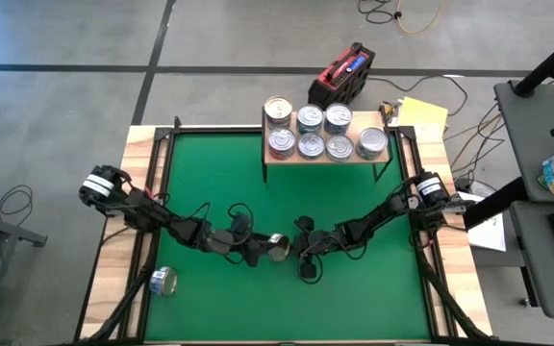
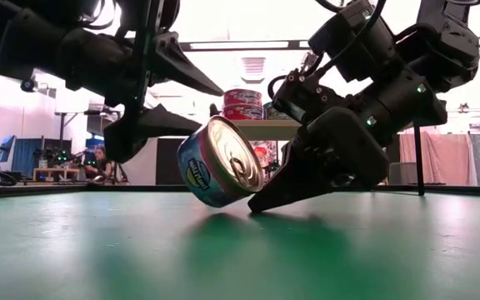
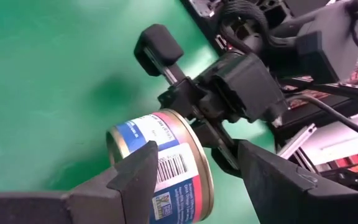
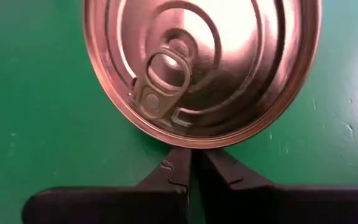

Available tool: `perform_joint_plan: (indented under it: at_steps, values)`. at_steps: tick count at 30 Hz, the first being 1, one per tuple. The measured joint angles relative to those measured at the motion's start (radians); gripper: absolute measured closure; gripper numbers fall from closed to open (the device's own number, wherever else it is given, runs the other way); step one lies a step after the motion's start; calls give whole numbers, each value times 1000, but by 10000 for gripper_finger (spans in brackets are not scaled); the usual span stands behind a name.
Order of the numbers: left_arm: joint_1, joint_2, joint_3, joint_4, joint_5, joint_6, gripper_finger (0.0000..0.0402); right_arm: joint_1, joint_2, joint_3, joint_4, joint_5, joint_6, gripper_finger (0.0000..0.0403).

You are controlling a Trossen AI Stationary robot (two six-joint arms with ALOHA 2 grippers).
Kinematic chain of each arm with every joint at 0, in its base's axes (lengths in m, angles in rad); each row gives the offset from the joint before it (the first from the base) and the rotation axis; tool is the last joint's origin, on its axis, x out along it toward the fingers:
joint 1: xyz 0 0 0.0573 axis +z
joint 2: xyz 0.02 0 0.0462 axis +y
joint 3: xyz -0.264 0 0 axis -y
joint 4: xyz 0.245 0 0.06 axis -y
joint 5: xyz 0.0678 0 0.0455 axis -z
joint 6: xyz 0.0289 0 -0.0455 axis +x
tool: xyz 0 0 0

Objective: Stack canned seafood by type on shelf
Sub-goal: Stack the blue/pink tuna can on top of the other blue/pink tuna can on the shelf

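A blue-labelled, gold-lidded can (image 2: 219, 162) stands tilted at the mat's middle, its pull-tab lid (image 4: 197, 56) turned toward the table's right. My left gripper (image 1: 261, 252) reaches in from the left and is part open above it. My right gripper (image 2: 252, 206) is shut, slants down from the right, and has its tips right at the lid's lower rim. The shelf (image 1: 365, 119) at the far edge carries several cans (image 1: 311, 144) standing upright, two of them stacked (image 2: 242, 104). One more can (image 1: 163, 281) lies on the mat near the near left corner. My left gripper has its two open fingers above the can, coming nearly level from the table's left. One finger (image 3: 135, 174) is close above the can. The other finger (image 3: 260, 174) stands higher, clear of it. The can tilts, its low edge (image 2: 213, 204) at the mat. My right gripper's shut fingertips (image 4: 176, 165) point at the lid's lower rim (image 4: 191, 144), slanting down from the table's right with the tips at the mat. Whether they touch the rim, I cannot tell.
The green mat (image 1: 219, 173) has a wooden border (image 1: 142, 144). Behind the shelf lie a red and black case (image 1: 342, 75) and yellow paper (image 1: 421, 115). The shelf's thin black legs (image 1: 385, 171) stand on the mat. A person shows far behind the table (image 2: 100, 158).
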Motion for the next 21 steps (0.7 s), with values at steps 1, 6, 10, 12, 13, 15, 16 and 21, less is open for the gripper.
perform_joint_plan:
  at_steps: [1,6,10,12,13,15,16,21]
  values:
    - [0,0,4,-6,2,-1,194,0,0,0,0,0,0,390]
    - [0,0,11,-17,4,2,194,0,0,0,-2,1,0,390]
    - [0,1,20,-24,18,56,194,0,-1,1,-8,7,-11,390]
    - [0,1,34,-22,45,99,194,0,-1,1,-11,24,-25,390]
    - [-2,1,42,-16,61,111,194,0,-1,2,-12,41,-29,390]
    - [-2,3,59,-25,97,131,194,-5,-1,4,-7,93,-41,390]
    - [-2,5,66,-47,113,140,194,-9,-4,8,-1,123,-46,390]
    - [0,4,145,-273,102,110,194,-7,-10,25,-39,171,-69,390]
